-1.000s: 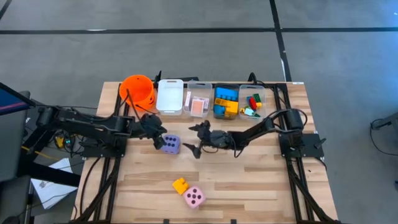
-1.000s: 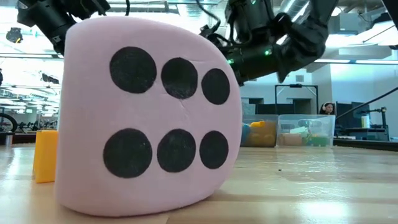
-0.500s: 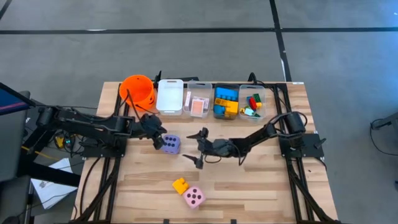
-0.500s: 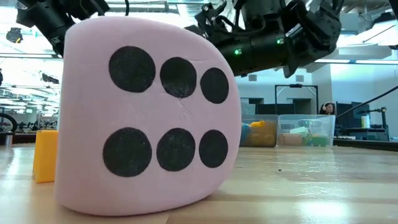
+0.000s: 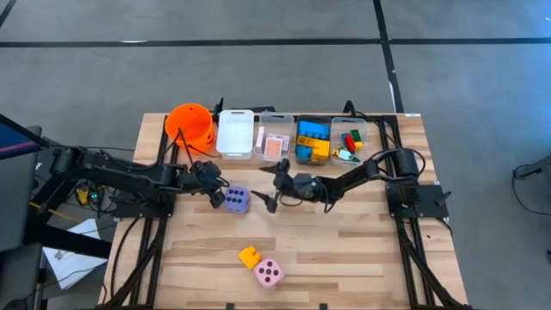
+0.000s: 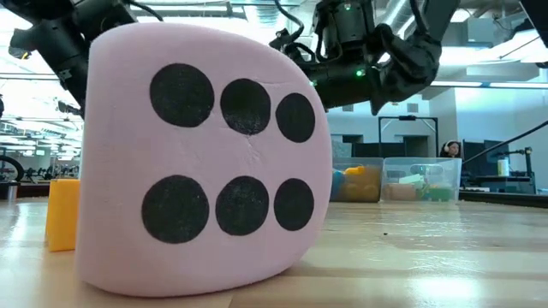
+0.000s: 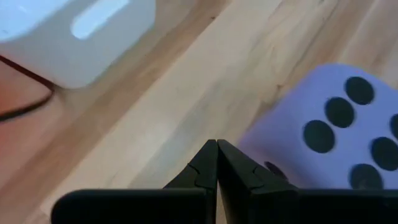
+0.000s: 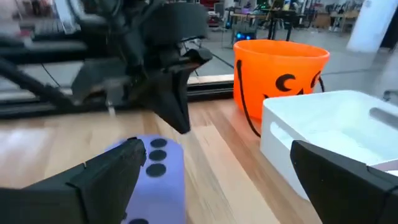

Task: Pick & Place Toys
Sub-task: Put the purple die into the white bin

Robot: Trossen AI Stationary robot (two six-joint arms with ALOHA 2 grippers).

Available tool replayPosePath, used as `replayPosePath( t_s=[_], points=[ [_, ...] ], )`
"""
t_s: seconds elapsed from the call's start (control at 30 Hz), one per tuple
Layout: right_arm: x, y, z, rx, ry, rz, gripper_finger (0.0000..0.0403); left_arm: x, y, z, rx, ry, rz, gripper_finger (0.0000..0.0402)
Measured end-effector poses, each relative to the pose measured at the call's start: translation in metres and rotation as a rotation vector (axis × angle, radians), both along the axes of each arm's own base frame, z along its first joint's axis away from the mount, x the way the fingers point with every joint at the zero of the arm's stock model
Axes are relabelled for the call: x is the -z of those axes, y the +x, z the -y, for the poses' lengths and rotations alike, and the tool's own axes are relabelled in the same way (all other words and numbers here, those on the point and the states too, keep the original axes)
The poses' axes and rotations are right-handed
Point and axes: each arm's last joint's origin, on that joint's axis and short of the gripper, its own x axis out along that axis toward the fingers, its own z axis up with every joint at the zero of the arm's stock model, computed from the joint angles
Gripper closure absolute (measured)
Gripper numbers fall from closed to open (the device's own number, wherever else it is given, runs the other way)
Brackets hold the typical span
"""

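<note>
Right gripper [image 5: 272,187] jaws wide apart, empty; pulled back from mid-table toward purple die [image 5: 237,200], now just beside it. Left gripper [image 5: 217,195] jaws pressed together, tip at die's other side. Pink die [image 5: 269,273], yellow brick [image 5: 250,256] untouched near front edge. Likely lining up grasp on purple die.

Purple die [image 8: 154,171] near spread fingers [image 8: 106,177]; orange bucket [image 8: 278,74], seemingly white bin [image 8: 336,134].

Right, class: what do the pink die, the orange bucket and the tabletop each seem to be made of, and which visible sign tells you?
Pink die: probably soft foam or fabric, matt; rounded, slightly uneven edges and no gloss.
Orange bucket: likely moulded plastic, smooth with a slight sheen; thin even rim, printed black face.
Tabletop: wood, looks sealed; joined planks with visible grain and soft reflections.
</note>
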Motion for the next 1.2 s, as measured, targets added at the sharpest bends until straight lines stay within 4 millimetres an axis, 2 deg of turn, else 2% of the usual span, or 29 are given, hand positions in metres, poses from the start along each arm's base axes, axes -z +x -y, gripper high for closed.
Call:
replayPosePath(
  t_s=[0.13, 0.27, 0.53, 0.73, 0.97, 1.2],
  points=[
    [-0.001, 0.000, 0.004, 0.019, 0.095, 0.037, 0.0003, 0.000, -0.001, -0.002, 0.007, 0.100, -0.027, 0.0401],
    [0.001, 0.000, 0.001, 0.014, 0.119, 0.027, 0.0003, -0.001, 0.000, -0.005, 0.041, 0.187, -0.052, 0.0401],
    [-0.007, 0.003, -0.006, -0.017, 0.020, 0.051, 0.0003, -0.001, 0.000, -0.011, 0.047, 0.219, -0.075, 0.0401],
    [-0.011, 0.013, -0.006, -0.019, -0.030, -0.022, 0.0003, -0.001, -0.001, -0.015, 0.071, 0.253, -0.106, 0.0402],
    [-0.016, 0.022, -0.007, -0.023, -0.036, -0.107, 0.0003, -0.001, -0.002, -0.017, 0.062, 0.253, -0.121, 0.0402],
    [-0.018, 0.024, -0.010, -0.021, 0.024, -0.083, 0.0003, -0.001, -0.002, -0.017, 0.062, 0.253, -0.121, 0.0402]
  ],
)
